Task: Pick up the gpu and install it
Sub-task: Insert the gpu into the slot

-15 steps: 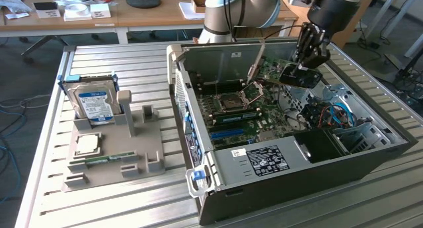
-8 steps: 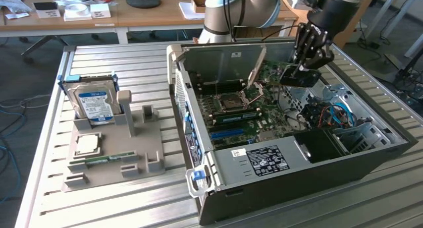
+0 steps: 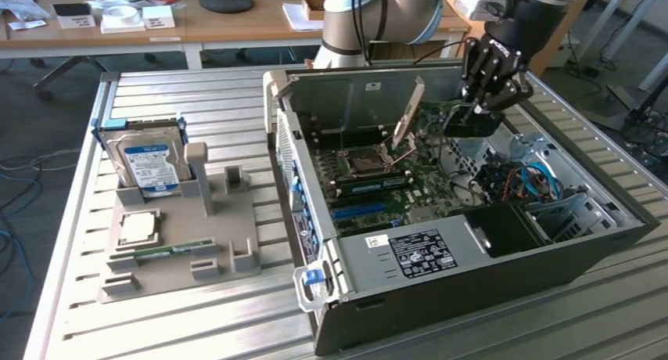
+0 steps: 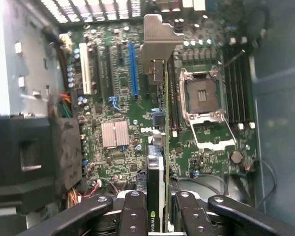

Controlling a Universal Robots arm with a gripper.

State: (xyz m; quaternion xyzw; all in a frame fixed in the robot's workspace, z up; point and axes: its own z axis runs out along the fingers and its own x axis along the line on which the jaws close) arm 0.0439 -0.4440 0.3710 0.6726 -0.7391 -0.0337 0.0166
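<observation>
Hand: the hand [image 4: 157,209] is clamped on the gpu, one finger on each flat face. In the exterior view the hand [image 3: 476,116] hangs above the open computer case [image 3: 439,297], toward the exterior view's right.

Gpu: the gpu [image 4: 156,167] is seen edge-on in the wrist view as a thin dark board running away from the fingers [image 4: 132,211]. Its silver bracket [image 4: 160,39] is at the far end. A green logo shows on the face close to the grip.

Gpu, exterior view: the gpu [image 3: 414,106] is held above the motherboard, its pale bracket tilted and near the case's rear wall.

Position over board: the card stands over the motherboard [image 4: 118,98], between the blue slot [image 4: 133,69] and the CPU socket [image 4: 201,96].

Seating: I cannot tell whether its lower edge touches a slot.

Motherboard details: a small silver heatsink [image 4: 114,133] lies beside the card, and memory modules [image 4: 236,83] stand past the socket.

Case: it lies on its side on the bench [image 3: 188,329], with the side panel off.

Holder: a grey holder [image 3: 177,235] sits on the bench at the exterior view's left, well apart from the case.

On the holder: a blue-labelled hard drive [image 3: 152,160] stands upright, a processor chip [image 3: 139,227] lies flat, and a small memory stick [image 3: 167,253] is just beside it.
</observation>
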